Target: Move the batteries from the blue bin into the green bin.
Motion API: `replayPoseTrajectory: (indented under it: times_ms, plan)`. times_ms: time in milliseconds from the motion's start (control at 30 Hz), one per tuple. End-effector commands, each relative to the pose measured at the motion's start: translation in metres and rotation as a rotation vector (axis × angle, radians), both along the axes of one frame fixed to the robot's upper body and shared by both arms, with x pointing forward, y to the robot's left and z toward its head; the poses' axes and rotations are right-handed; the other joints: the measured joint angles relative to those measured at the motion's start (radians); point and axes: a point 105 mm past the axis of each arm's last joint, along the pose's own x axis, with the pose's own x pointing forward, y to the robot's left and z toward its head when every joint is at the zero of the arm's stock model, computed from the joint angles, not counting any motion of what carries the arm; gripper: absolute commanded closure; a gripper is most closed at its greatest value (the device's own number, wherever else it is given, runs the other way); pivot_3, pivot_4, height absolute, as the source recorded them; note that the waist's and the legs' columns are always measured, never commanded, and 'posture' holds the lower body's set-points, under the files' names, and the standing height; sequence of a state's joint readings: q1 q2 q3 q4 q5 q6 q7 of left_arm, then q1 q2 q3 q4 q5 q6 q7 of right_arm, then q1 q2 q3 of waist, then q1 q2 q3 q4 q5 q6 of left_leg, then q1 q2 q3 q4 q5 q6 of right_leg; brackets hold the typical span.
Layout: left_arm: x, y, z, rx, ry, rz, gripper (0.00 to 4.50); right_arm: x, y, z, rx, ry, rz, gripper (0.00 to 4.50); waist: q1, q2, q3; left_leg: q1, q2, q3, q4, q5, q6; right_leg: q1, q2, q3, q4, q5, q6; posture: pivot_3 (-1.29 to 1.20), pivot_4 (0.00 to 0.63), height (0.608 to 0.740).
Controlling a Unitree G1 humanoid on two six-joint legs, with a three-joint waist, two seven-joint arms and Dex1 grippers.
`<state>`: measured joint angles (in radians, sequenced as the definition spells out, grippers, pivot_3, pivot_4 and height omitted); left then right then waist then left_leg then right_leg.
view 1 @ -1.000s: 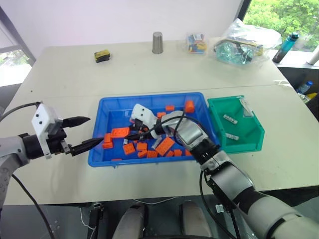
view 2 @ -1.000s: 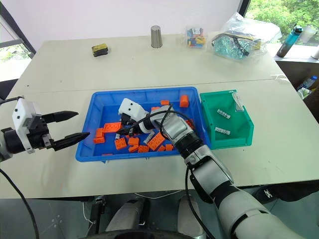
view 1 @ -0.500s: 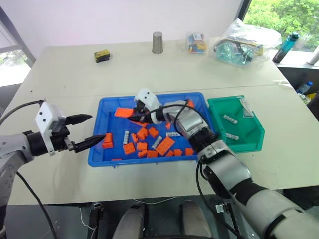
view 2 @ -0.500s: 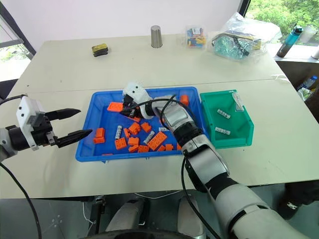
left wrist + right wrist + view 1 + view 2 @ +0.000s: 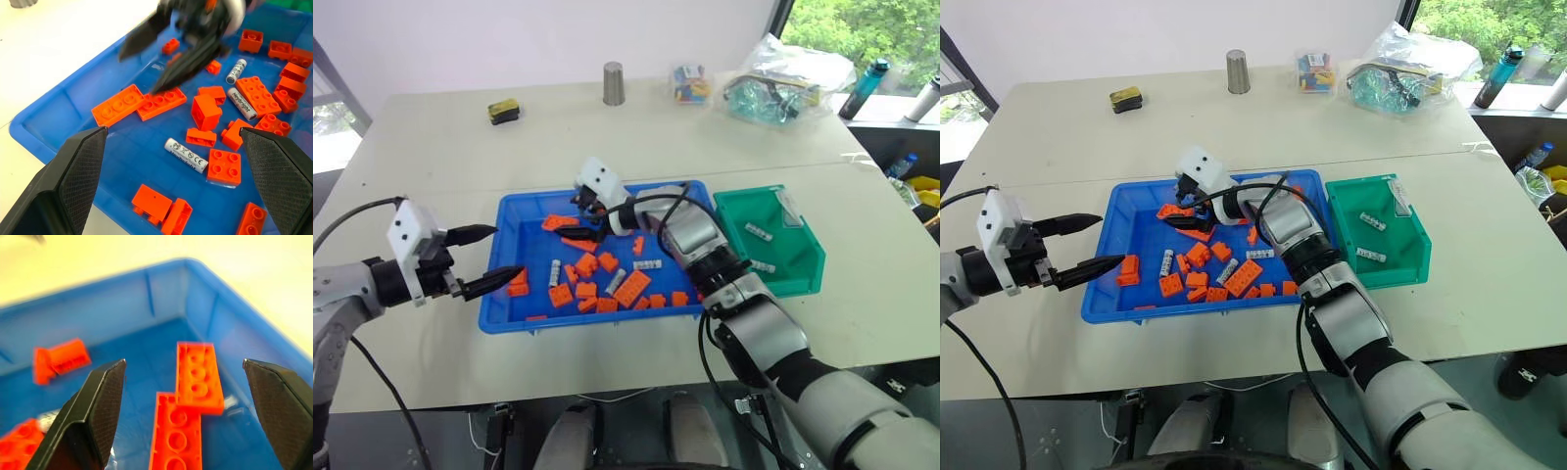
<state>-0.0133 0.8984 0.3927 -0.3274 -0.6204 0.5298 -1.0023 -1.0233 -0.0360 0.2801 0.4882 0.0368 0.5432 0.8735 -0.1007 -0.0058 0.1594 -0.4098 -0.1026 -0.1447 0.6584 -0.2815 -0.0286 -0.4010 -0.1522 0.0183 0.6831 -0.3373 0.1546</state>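
The blue bin (image 5: pixel 505 311) sits mid-table and holds several orange bricks (image 5: pixel 632 289) and three batteries (image 5: pixel 555 272), (image 5: pixel 617 282), (image 5: pixel 648 264). The left wrist view shows the batteries (image 5: pixel 186 155) lying among the bricks. To the right of the blue bin stands the green bin (image 5: pixel 808 257) with two batteries (image 5: pixel 759 232) in it. My right gripper (image 5: pixel 574 227) hovers open over the blue bin's far-left part, above two flat orange bricks (image 5: pixel 198 374), with nothing between its fingers. Level with the blue bin's left rim, my left gripper (image 5: pixel 505 252) is open and empty.
Along the table's far side stand a metal cup (image 5: pixel 612 83), a small yellow-black object (image 5: pixel 502 111), a bag of coloured pieces (image 5: pixel 690 83) and a large clear plastic bag (image 5: pixel 785 76). A bottle (image 5: pixel 860 88) stands at the far right.
My right gripper rose from among the bricks toward the bin's far-left part with an orange brick, then opened; the brick now lies below it. The left gripper stayed still.
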Motion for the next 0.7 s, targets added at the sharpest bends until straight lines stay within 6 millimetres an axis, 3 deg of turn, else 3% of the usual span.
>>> replayPoseTrajectory:
  times_ms: [33,167,300,700]
  plan:
    - [-0.005,0.0,0.009,0.022,-0.043,-0.024,0.0,-0.03,0.008,-0.006,-0.06,0.115,0.059,0.6,0.001,0.0,0.0,0.0,0.0,0.0,-0.001,0.0,0.0,0.0,0.0,0.0,0.0,0.0,0.0,0.0,0.15,0.727]
    - [-0.005,0.002,0.013,0.026,-0.042,-0.033,0.0,-0.055,0.014,-0.03,-0.125,0.252,0.104,0.6,0.004,0.0,0.0,0.0,0.0,0.0,-0.001,0.0,0.0,0.0,0.0,0.001,0.0,0.0,0.0,0.0,0.15,0.727]
    - [-0.006,0.001,0.016,0.032,-0.037,-0.062,0.0,-0.053,0.019,-0.046,-0.166,0.279,0.062,0.6,0.005,0.0,0.0,0.0,-0.001,0.0,-0.001,0.0,0.0,-0.001,-0.001,0.001,0.0,0.0,0.0,0.0,0.15,0.727]
    - [-0.007,-0.003,0.018,0.026,-0.051,-0.065,0.0,-0.042,0.026,-0.064,-0.206,0.298,0.011,0.6,0.004,0.0,0.0,0.0,-0.001,0.0,-0.001,0.0,0.0,-0.001,-0.001,0.001,0.0,0.0,0.0,0.0,0.15,0.727]
